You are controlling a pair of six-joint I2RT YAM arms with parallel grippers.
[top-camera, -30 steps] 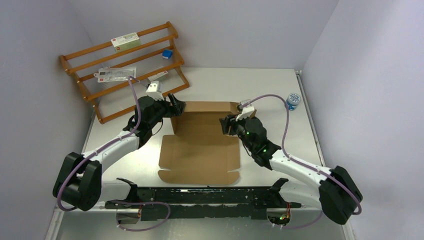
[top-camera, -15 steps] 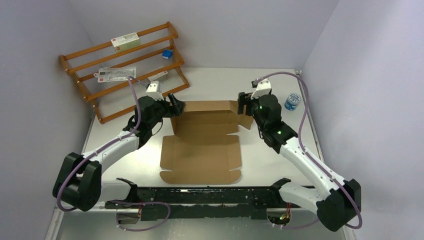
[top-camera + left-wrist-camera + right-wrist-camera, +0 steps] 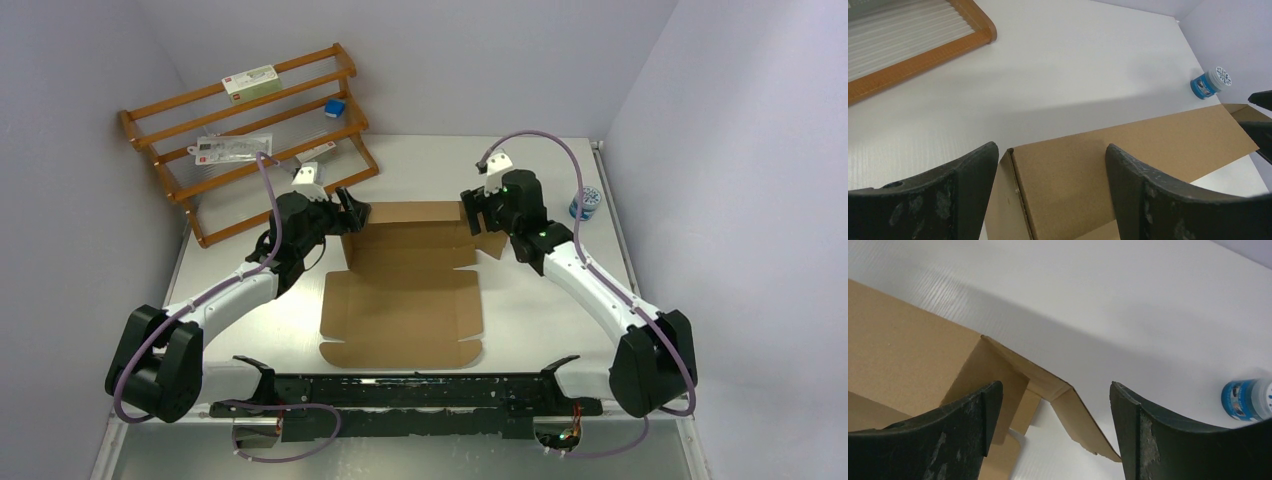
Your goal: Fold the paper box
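The paper box (image 3: 403,300) lies in the middle of the tabletop (image 3: 420,165), in front of both arms. It is only partly folded: the large brown panel is flat, and the far wall (image 3: 410,212) at 12 o'clock stands up. At the right end of this wall a side flap (image 3: 1075,410) hangs outward, bent and loose.

The left hand (image 3: 352,212) is at the 11 o'clock corner of the box. Its fingers are wide apart, with the wall's left end between them, and they hold nothing. The right hand (image 3: 476,212) is at the 1 o'clock corner, over the loose flap. Its fingers are also wide apart and grip nothing.

At 10 o'clock from the box a wooden rack (image 3: 190,100) leans on the wall. It carries a white and green carton (image 3: 250,80), a small blue cube (image 3: 335,108), a clear packet (image 3: 232,149) and a small white pack (image 3: 316,153). A blue jar (image 3: 586,202) with a white patterned lid stands at 2 o'clock, near the right hand.
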